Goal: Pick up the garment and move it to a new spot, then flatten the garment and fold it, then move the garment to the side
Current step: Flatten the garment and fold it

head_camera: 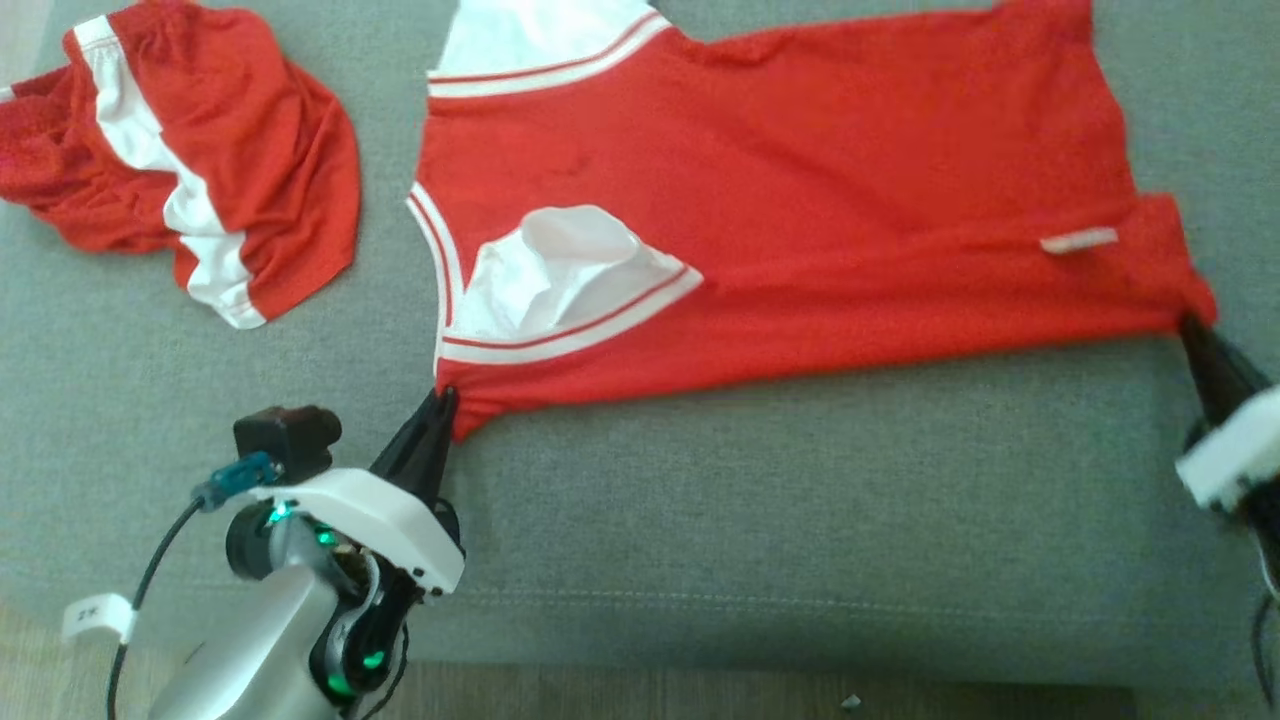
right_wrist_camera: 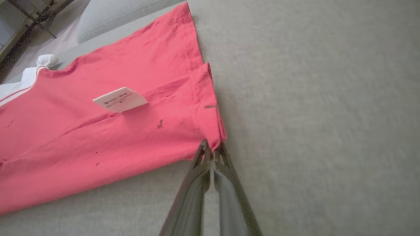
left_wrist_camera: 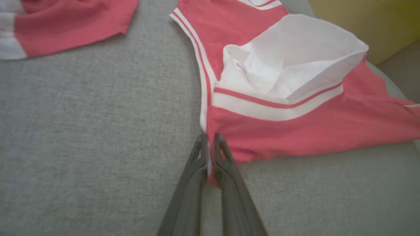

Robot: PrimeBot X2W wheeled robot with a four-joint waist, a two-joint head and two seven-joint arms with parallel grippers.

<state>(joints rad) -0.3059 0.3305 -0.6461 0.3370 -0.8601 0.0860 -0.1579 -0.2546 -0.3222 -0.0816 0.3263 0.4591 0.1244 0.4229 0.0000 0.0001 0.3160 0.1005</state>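
Red jersey point(head_camera: 800, 200) with white sleeves edged in thin red stripes, a white tag point(head_camera: 1078, 240) near the dark-fingered right gripper point(head_camera: 1190, 325); beyond the black-and-white left gripper point(head_camera: 446, 398), an other garment point(head_camera: 250, 150), red banded white; grey cushion point(head_camera: 750, 500) beneath

Left gripper point(head_camera: 441, 402) low left, fingers pointing up and a bit right, pressed together, pinching a corner of the garment point(head_camera: 800, 230). White wrist housing point(head_camera: 365, 520) sits behind it. Silver forearm point(head_camera: 240, 650) runs off the bottom edge, green lights point(head_camera: 372, 660) lit. Right gripper point(head_camera: 1192, 328) at far right, fingers angled up-left, clamped on the hem corner. Its white wrist point(head_camera: 1235, 455) is cut by the frame.
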